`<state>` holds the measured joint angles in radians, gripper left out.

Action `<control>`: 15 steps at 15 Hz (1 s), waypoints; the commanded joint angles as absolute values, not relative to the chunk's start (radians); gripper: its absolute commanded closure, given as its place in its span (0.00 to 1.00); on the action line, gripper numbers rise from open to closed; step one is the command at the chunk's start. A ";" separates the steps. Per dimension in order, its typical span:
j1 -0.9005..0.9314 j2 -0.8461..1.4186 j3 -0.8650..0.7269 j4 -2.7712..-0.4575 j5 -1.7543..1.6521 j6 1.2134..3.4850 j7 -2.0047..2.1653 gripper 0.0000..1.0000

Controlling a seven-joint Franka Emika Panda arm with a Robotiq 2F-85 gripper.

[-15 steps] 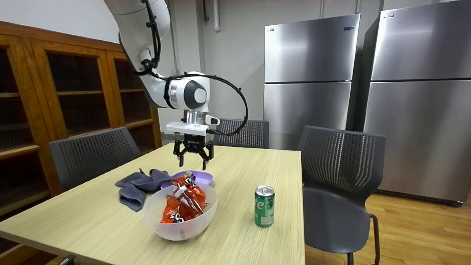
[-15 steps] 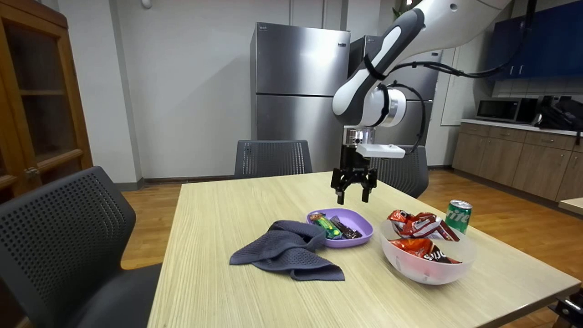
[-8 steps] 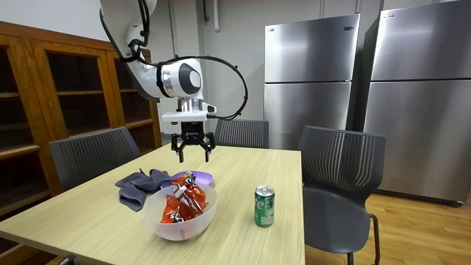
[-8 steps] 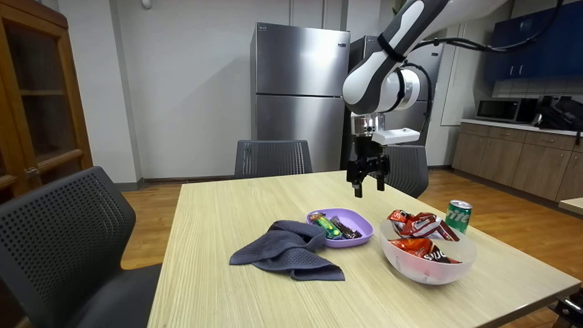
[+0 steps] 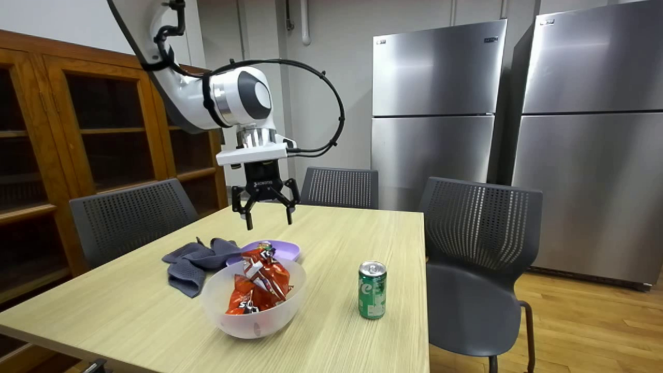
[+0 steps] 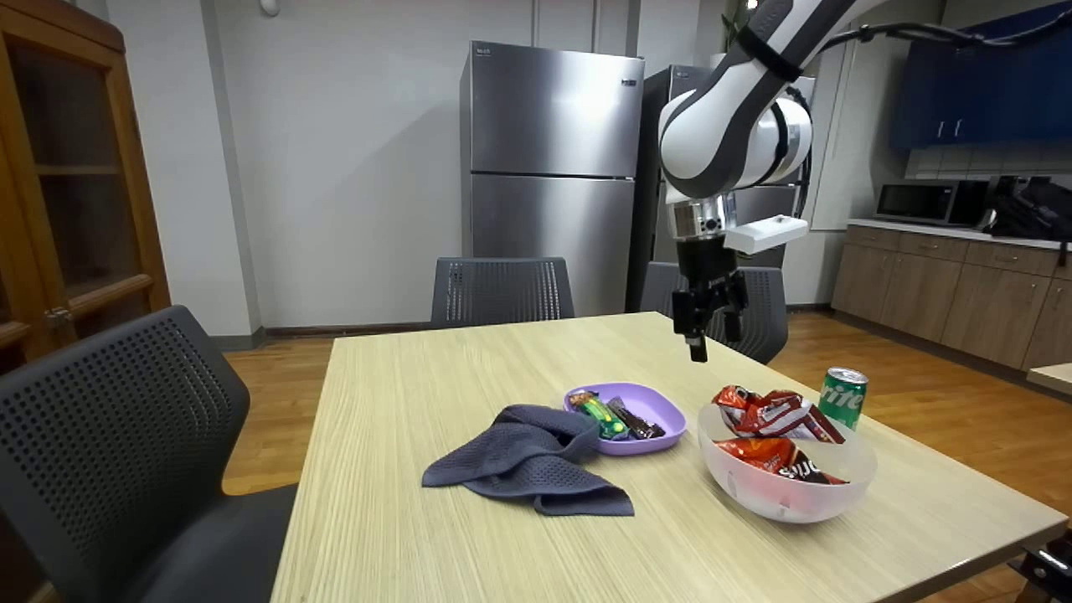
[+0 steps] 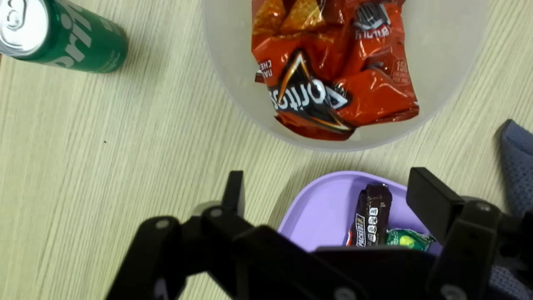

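The tool point(image 5: 269, 226) hung above the desk point(image 5: 357, 233), jaws wide apart. Lower down, a dish point(image 6: 657, 408) of bars point(image 6: 605, 419) sat between a cloth point(image 6: 536, 465) and a bowl point(image 6: 762, 494) of chip bags point(image 6: 766, 452); a can point(image 5: 372, 292) stood nearby.

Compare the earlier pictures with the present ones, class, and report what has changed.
The arm has moved rightward in an exterior view and risen slightly, and its jaws now tilt. They stay open; nothing was taken up or let go. The bowl, chip bags, purple dish, candy bars, cloth and can stayed put.
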<state>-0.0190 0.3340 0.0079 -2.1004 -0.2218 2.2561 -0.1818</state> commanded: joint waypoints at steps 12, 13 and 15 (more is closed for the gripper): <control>-0.027 0.037 -0.011 -2.404 -0.183 2.286 -0.202 0.00; -0.026 0.027 -0.014 -2.413 -0.183 2.284 -0.199 0.00; -0.025 0.011 -0.019 -2.430 -0.185 2.283 -0.200 0.00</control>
<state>-0.0197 0.0738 -0.0162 -2.3746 -0.1962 2.2686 -0.1932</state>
